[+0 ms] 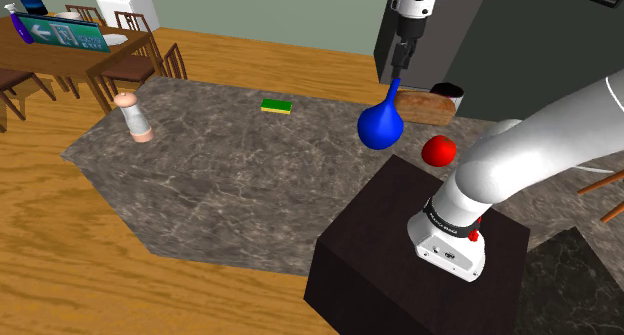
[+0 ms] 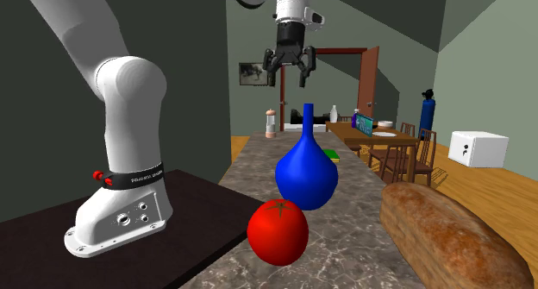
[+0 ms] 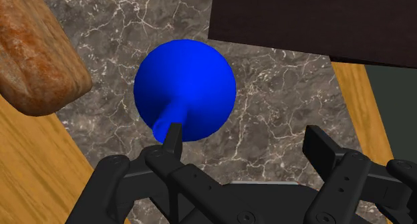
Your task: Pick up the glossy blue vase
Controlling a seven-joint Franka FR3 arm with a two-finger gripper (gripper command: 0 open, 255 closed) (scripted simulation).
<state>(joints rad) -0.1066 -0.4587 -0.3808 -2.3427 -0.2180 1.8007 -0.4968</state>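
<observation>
On the grey stone counter, the blue vase stands upright just right of the shoulder view's middle, its thin neck pointing up at the gripper, which hangs above it wide open, holding nothing, one finger nearly over the neck.

Grey veined stone counter with blue vase, tomato, bread loaf, sponge, shaker

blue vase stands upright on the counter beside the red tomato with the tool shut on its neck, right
Not quite: the tool is open, its fingers apart above the neck of the blue vase and clasping nothing, as the second exterior view shows. The vase does stand upright on the counter beside the red tomato.
</observation>
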